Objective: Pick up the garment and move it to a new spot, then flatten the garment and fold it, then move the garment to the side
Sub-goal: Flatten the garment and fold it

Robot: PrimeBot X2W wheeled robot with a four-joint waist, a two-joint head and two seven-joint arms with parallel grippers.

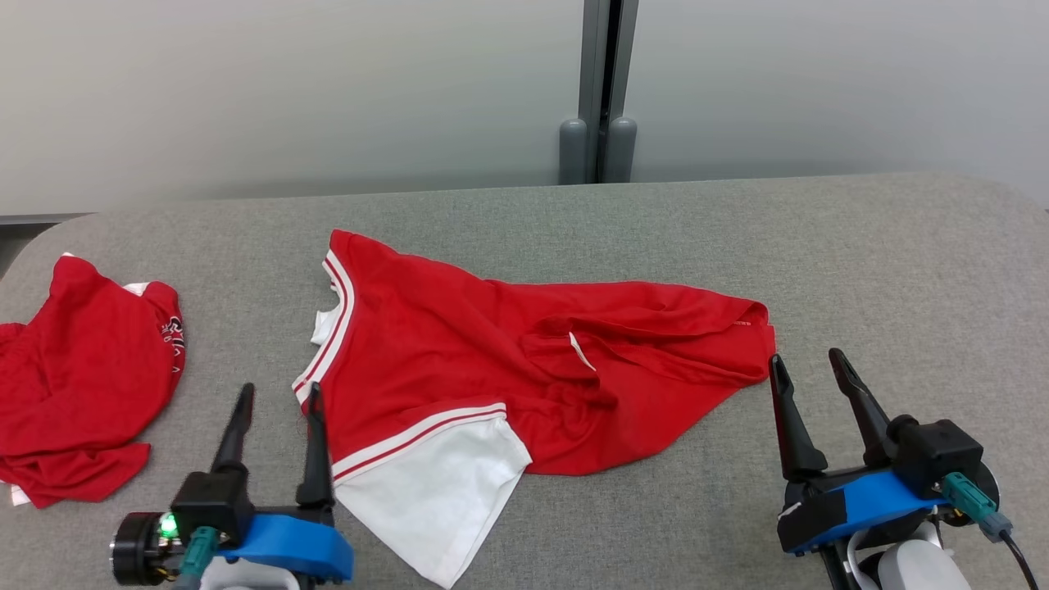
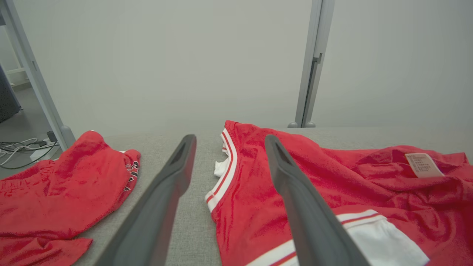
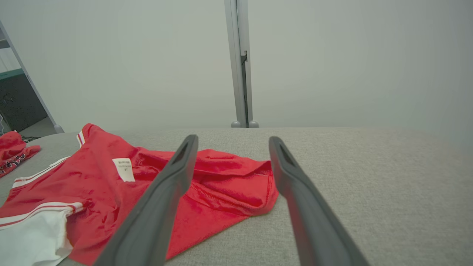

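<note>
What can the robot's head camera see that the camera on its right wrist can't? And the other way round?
Head view's extra: the left gripper, open, by the neckline of the red short-sleeved shirt with a white sleeve.
Right wrist view's extra: a dark cabinet beyond the table's left end.
Both: the shirt, the crumpled second red garment, the grey fabric table, the grey upright post and the open right gripper.

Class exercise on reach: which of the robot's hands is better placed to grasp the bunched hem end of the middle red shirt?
Probably the right hand: it is open, fingertips just beside the hem, while the left hand stands by the collar at the opposite end.
</note>
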